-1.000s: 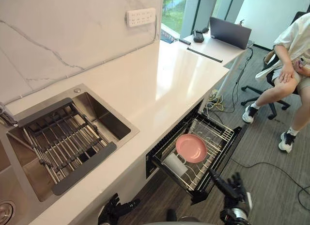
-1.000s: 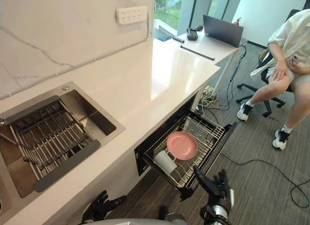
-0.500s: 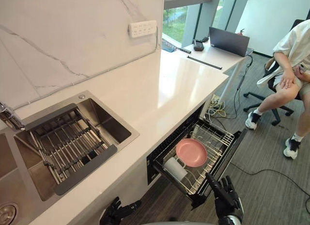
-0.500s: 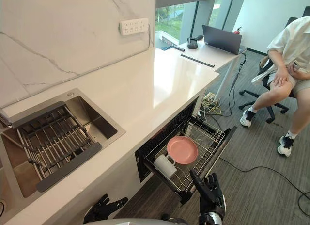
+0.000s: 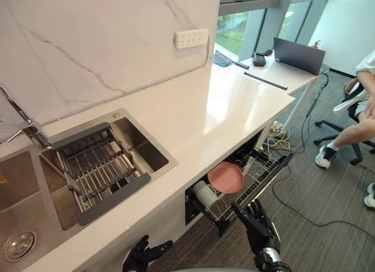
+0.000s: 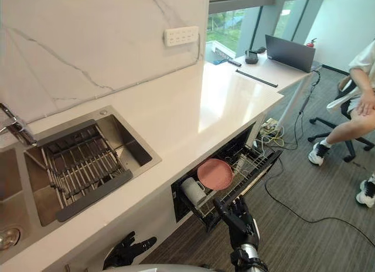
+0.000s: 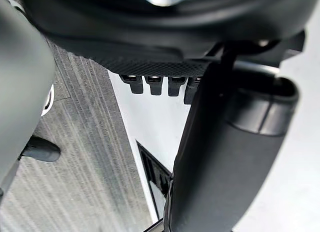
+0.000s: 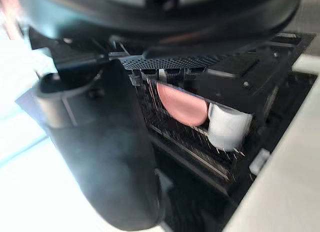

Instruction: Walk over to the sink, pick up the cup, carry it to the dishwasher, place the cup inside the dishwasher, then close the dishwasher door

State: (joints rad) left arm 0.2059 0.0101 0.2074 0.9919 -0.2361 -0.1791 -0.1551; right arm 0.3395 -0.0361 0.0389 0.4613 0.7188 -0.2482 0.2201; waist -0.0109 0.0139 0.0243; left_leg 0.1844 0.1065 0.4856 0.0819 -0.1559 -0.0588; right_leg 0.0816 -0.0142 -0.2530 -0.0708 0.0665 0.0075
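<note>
**Cup lies in the open dishwasher; both hands empty**

Left eye view: the cup point(image 5: 205, 193) lies on its side in the wire rack point(image 5: 258, 169) of the open dishwasher point(image 5: 265, 187), at lower centre of the frame, just beside a pink plate point(image 5: 225, 177). The cup's inner end is lost in the shadow under the white surface point(image 5: 193, 119). The right hand point(image 5: 255, 222) stands at the bottom edge, right of centre, with its fingers straight and spread, pointing at the wire rack's near corner. Whether they touch it is hard to make out. The left hand point(image 5: 143, 255) sits at the bottom edge, left of centre and partly cut off, with its fingers loose and holding nothing. At middle left the sink point(image 5: 149, 152) holds a drain rack point(image 5: 96, 172), and the tap point(image 5: 23, 122) is cut off at the left edge. A seated person point(image 5: 351, 136) is cut off at the right edge.

Right eye view: the same layout. Here the right hand's fingertips overlap the wire rack's front corner, and the wrist is cut off by the bottom edge.

Left wrist view: the left hand's dark thumb point(image 7: 225, 157) takes the lower right. The fingers point(image 7: 155, 84) show as short stubs at upper centre, with grey floor and a white cabinet front point(image 7: 150, 137) beyond them.

Right wrist view: everything is blurred. The thumb point(image 8: 100, 157) bulks at lower left. Past it, at centre right, the plate and the cup sit side by side in the wire rack, apart from the hand.
</note>
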